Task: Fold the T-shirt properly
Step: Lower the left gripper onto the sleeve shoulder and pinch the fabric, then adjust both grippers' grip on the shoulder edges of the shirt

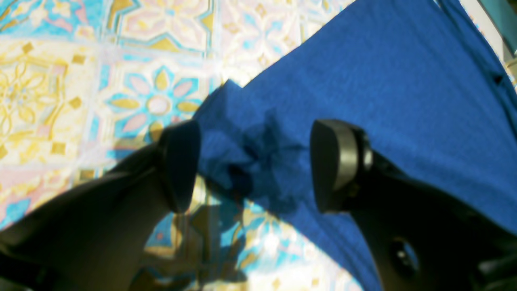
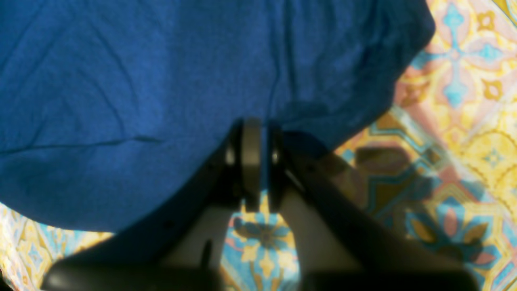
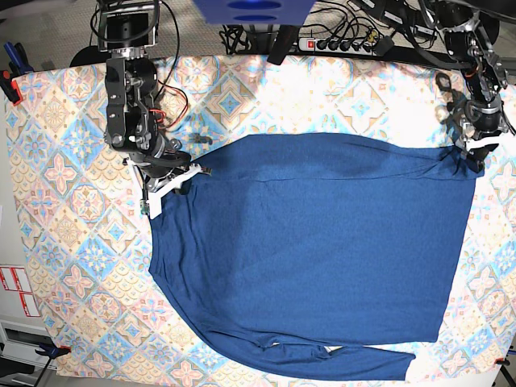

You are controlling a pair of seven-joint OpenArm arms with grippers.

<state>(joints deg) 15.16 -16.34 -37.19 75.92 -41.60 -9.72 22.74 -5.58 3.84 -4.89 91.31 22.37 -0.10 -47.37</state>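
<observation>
On T-shirt (image 2: 121, 101), right pincer (image 2: 255, 161) clamped.

A: Base view — overhead, facing straight down, far; takes in the whole shirt (image 3: 322, 250) and cloth (image 3: 72, 210).
B: Wrist views — low and close, each looking out between its own fingers. Each shares with base one top corner of the shirt; left wrist the right one.
</observation>
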